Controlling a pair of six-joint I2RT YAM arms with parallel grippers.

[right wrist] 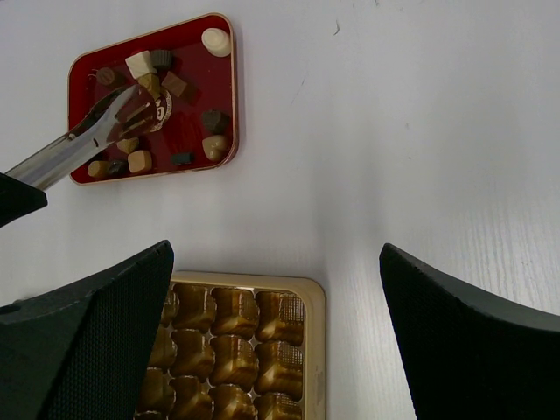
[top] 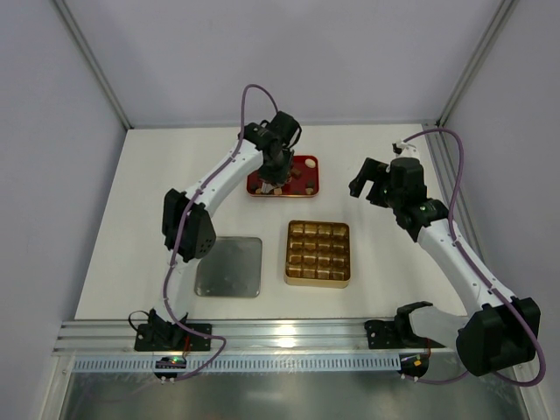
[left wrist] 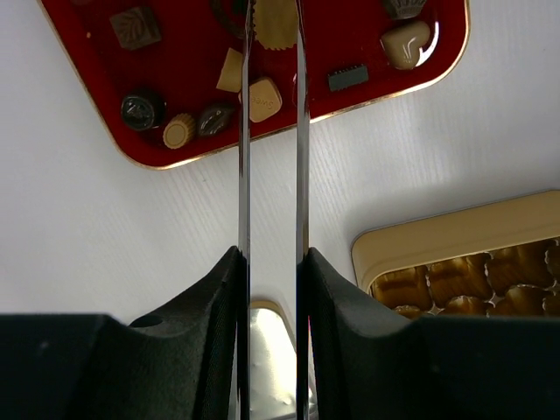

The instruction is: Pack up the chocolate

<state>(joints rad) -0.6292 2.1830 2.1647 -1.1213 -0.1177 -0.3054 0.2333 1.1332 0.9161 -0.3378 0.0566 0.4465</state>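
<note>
Several small pieces of chocolate (right wrist: pixel 216 39), dark, light brown and white, lie loose in the red tray (right wrist: pixel 197 87) at the back of the table. My left gripper (left wrist: pixel 273 254) hangs over that tray (top: pixel 306 164), shut on a pair of metal tongs (right wrist: pixel 83 140). The two blades run narrowly apart into the tray, with a round ridged light piece (left wrist: pixel 273 22) between them. The tips are cut off at the top of the left wrist view. My right gripper (right wrist: pixel 276 254) hovers wide open and empty to the right, over bare table beyond the far right corner of the gold tray (right wrist: pixel 311 289).
The gold compartment tray (top: pixel 318 278) sits mid-table, its cells showing only gold foil. A flat silver lid (top: pixel 229 266) lies to its left. White walls enclose the back and both sides. The arm bases and a metal rail run along the near edge.
</note>
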